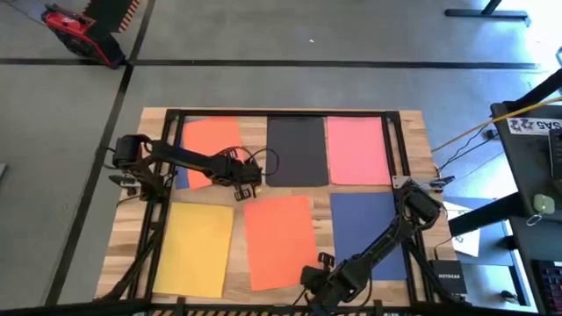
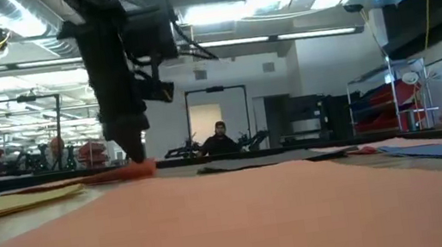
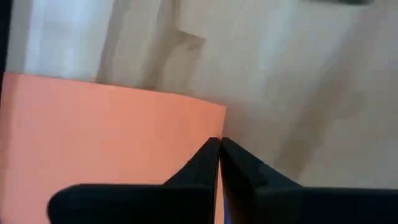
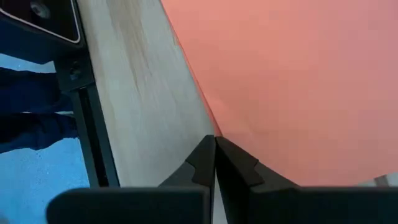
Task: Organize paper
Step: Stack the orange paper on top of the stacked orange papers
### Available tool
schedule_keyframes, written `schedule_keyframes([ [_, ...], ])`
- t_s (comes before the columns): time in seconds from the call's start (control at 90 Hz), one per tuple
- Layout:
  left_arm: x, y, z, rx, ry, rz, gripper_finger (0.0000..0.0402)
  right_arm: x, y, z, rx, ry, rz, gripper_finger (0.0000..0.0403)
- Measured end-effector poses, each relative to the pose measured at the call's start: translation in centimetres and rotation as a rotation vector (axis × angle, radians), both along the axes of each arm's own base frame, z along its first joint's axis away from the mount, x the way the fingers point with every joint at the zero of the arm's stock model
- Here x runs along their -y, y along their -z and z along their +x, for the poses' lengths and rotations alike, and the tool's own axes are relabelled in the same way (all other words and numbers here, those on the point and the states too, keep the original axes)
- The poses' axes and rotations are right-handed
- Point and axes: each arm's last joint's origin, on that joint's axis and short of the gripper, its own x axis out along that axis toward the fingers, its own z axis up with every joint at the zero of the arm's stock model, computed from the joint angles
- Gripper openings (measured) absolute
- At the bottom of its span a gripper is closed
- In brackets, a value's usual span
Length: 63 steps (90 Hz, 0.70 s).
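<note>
left arm (image 1: 189, 162) hides part of a blue sheet (image 1: 182, 178) under the orange sheet (image 1: 211, 145).

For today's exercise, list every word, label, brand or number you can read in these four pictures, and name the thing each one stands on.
"NETGEAR": on the small black box by the table's right edge, read with some doubt.
Letters ending in "SAS": on a white label on the bench at far right, too blurred to read fully.
Coloured paper sheets: no print visible.
Low and wrist views: no readable text.
</note>
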Motion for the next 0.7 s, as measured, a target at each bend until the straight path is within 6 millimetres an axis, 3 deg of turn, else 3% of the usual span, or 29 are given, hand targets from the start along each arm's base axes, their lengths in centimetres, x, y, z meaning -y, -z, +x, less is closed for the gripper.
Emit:
schedule_keyframes([
  [0.211,4.0,-2.5,-0.4,0.103,-0.015,-0.068,0.0000,-0.6,-0.6,-0.5,0.009,-0.020,-0.015,0.0000],
  [0.433,7.0,-4.9,-0.1,0.223,-0.030,-0.144,0.0000,-2.0,-2.8,-1.4,-0.021,-0.057,-0.039,0.0000],
  [0.7,10.1,-6.7,0.2,0.336,-0.039,-0.242,0.0000,-4.0,-7.2,-2.6,-0.033,-0.070,-0.082,0.0000],
])
